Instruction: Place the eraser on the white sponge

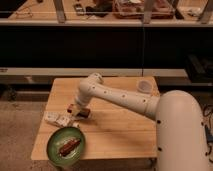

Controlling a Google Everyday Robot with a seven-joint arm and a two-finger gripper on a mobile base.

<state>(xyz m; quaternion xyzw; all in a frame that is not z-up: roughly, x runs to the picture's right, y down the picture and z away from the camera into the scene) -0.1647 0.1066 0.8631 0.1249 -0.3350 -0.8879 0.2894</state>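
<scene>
Eraser and gripper [79, 111] meet at the left part of the wooden table [120, 135]: a small dark reddish block [70, 108] shows at the left edge of the gripper, low over the tabletop, and it may be the eraser, though it is too small and dim to name with certainty. Whether the gripper is clamped on that block or merely beside it cannot be told.

The white arm [120, 97] reaches in from the robot's large white body [182, 132] at the right, bends at an elbow above the far-left part of the table, and drops to the gripper.

Just to the left of the gripper and slightly nearer lies a pale, flat thing with dark markings [57, 119], possibly the white sponge; the dark block sits just beyond its far right corner, close to it, and contact between them cannot be judged.

Near the table's near-left corner sits a green plate [52, 146] carrying a brownish piece of food [67, 147]. At the table's far right side stands a small white cup [144, 86], partly behind the arm.
</scene>
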